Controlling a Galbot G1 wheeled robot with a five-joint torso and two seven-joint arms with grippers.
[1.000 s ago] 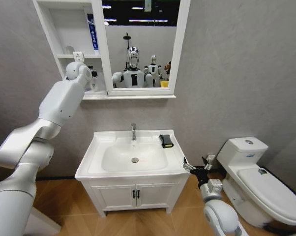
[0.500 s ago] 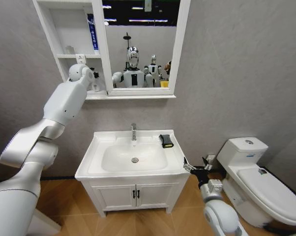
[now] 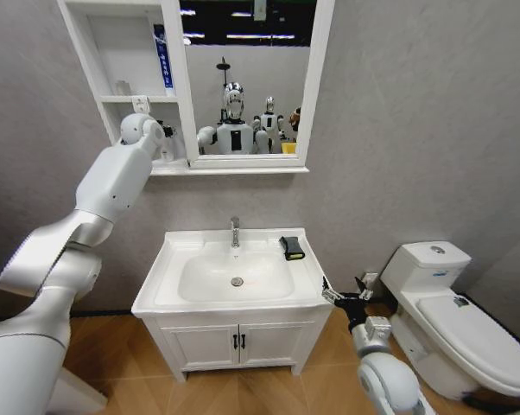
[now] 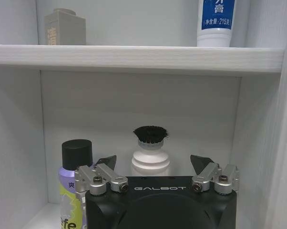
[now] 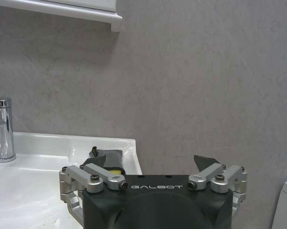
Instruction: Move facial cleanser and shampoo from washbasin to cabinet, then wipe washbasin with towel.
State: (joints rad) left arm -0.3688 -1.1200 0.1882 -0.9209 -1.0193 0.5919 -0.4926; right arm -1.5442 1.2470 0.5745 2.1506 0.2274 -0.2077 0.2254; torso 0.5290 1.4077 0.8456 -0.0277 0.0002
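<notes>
My left gripper [image 3: 164, 132] is raised into the lower shelf of the cabinet [image 3: 176, 86] and stands open [image 4: 153, 163]. A white bottle with a black bristled top [image 4: 150, 160] stands in line with the gap between its fingers, and no finger touches it. A purple-and-yellow bottle with a black cap [image 4: 76, 191], perhaps the shampoo, stands beside it. Which one is the facial cleanser I cannot tell. The black towel [image 3: 291, 247] with a yellow-green edge lies on the washbasin [image 3: 168, 252] at its back right rim. My right gripper [image 3: 340, 296] hangs open and empty off the basin's front right corner.
On the upper shelf [image 4: 134, 55] stand a blue-and-white tube [image 4: 215, 21] and a grey bottle [image 4: 65, 26]. A mirror [image 3: 243, 78] fills the cabinet's right part. A chrome faucet [image 3: 235, 231] rises behind the bowl. A white toilet [image 3: 459, 311] stands to the right.
My left gripper has opened wider at the cabinet's lower shelf since a second ago. The right arm and the towel have not moved.
</notes>
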